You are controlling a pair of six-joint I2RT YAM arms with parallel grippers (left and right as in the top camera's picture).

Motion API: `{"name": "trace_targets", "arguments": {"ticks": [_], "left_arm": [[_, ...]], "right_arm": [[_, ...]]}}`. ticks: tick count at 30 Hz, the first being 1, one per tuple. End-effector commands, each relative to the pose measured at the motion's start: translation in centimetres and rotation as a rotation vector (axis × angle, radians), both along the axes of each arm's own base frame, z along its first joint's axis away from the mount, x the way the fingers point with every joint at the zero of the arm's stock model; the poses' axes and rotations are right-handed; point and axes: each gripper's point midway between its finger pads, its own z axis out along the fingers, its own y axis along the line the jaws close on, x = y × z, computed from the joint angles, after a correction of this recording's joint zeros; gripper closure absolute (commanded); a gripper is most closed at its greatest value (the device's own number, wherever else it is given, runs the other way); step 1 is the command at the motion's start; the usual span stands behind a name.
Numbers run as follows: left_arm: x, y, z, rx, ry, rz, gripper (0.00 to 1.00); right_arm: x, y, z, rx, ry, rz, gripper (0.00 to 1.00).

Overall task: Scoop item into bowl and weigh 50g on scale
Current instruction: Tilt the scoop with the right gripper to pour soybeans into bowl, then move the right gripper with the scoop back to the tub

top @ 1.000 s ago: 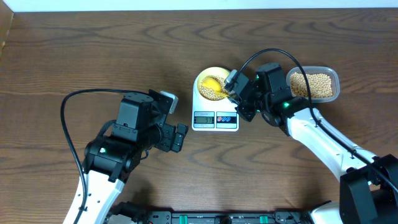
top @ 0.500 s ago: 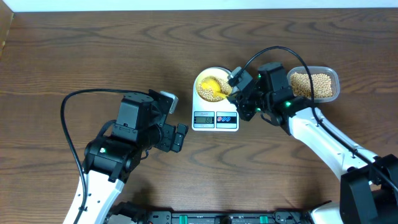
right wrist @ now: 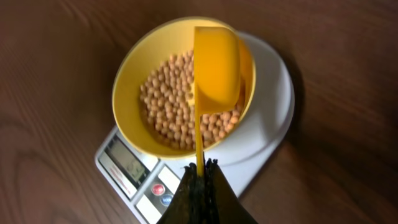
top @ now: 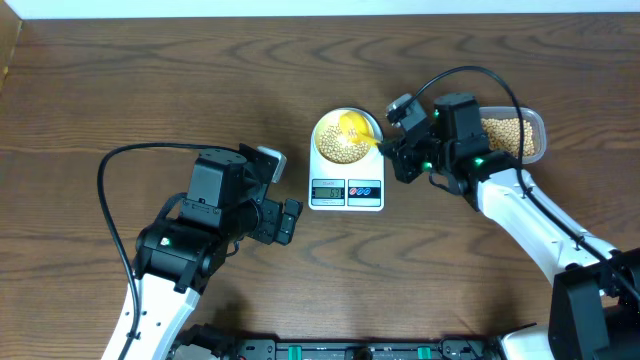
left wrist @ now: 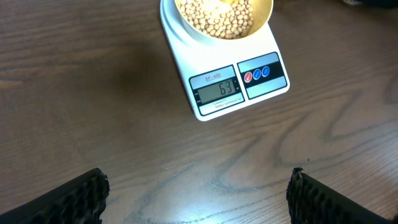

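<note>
The pale-yellow bowl (top: 322,130) sits on the white scale (top: 346,192) and holds a layer of tan beans (top: 342,150). My right gripper (top: 393,150) is shut on the thin handle of a yellow scoop (top: 354,126). In the right wrist view the scoop (right wrist: 217,59) hangs over the right half of the bowl (right wrist: 124,81), above the beans (right wrist: 174,106), with the gripper (right wrist: 200,165) just off the scale (right wrist: 270,118). My left gripper (top: 290,220) stands open over bare table, left of the scale. The left wrist view shows the scale (left wrist: 273,59) display reading 63.
A clear plastic container (top: 536,130) with more beans stands at the back right, partly behind my right arm. A black cable loops above that arm. Bare wood lies between the left fingers (left wrist: 81,196).
My right arm has shifted to the right and back, carrying the scoop from the bowl's middle to its far right side. The left arm has stayed still.
</note>
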Motion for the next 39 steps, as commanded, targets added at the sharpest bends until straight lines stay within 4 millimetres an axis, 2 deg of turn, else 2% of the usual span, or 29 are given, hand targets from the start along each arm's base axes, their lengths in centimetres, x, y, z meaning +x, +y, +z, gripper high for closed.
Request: {"name": "trace_targets", "arguments": {"ticks": [1, 8, 16, 20, 33, 39], "left_arm": [[0.0, 0.1, -0.1, 0.009, -0.003, 0.002, 0.07], [0.0, 0.1, -0.1, 0.009, -0.003, 0.002, 0.06], [0.0, 0.1, -0.1, 0.009, -0.003, 0.002, 0.06], [0.0, 0.1, -0.1, 0.009, -0.003, 0.002, 0.06], [0.0, 0.1, -0.1, 0.009, -0.003, 0.002, 0.06], [0.0, 0.1, -0.1, 0.009, -0.003, 0.002, 0.07]], "right_arm": [[0.2, -0.1, 0.8, 0.106, 0.062, -0.033, 0.99], [0.7, -1.0, 0.9, 0.116, 0.065, -0.056, 0.99], [0.3, -0.5, 1.2, 0.143, 0.073, -0.026, 0.99], [0.0, 0.0, 1.8, 0.180, 0.068, 0.007, 0.99], [0.6, -1.6, 4.8, 0.242, 0.021, -0.022, 0.99], [0.7, -2.1, 5.6, 0.253, 0.009, -0.041, 0.99]]}}
